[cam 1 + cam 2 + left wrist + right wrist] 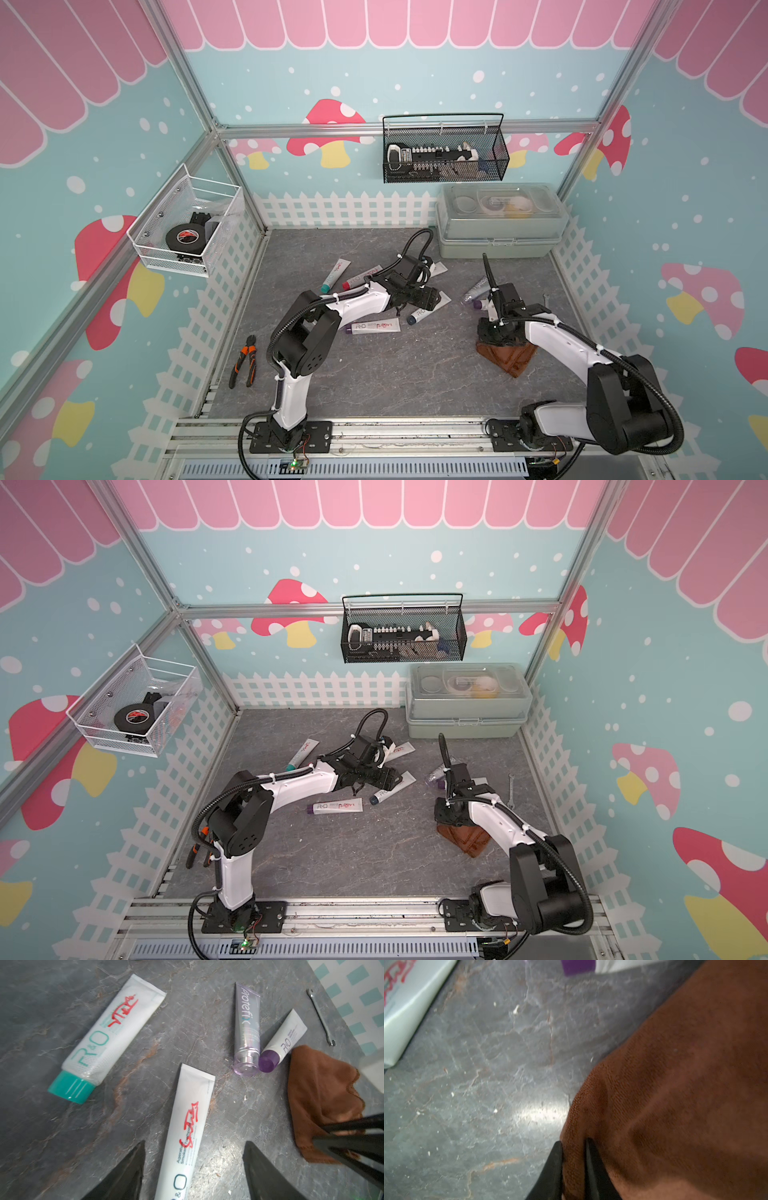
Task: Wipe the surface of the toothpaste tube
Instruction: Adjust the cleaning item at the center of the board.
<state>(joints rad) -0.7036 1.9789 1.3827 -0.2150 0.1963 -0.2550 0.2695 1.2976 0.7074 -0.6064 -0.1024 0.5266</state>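
1. Two arms reach over the grey counter; clock directions are read in both top views from the counter's centre, with 12 at the back wall.
2. White wire basket, fixed to the left wall at 9 o'clock, holds a roll of black tape.
3. Pliers with orange-and-black handles lie at 8 o'clock, near the counter's edge.
4. Teal-capped tube and red-capped tube lie side by side at 11 o'clock. A long purple-capped tube lies flat just short of centre, toward 9 o'clock.
5. Left claw is spread, with one finger on each side of the toothpaste tube. This white tube bears a red scribble and lies flat just toward 1 o'clock of centre. The fingers are above it and do not touch it.
6. Black mesh basket hangs on the back wall at 12 o'clock. A lidded grey-green box stands in the corner at 1 o'clock.
7. Protefix tube and a short purple-capped tube lie at 2 o'clock, their caps touching.
8. Right claw pinches a fold of the brown cloth at 4 o'clock. The cloth is gathered into a peak under the claw and sits just beside the short tube's cap.
9. Wrench lies at 3 o'clock, near the right wall.
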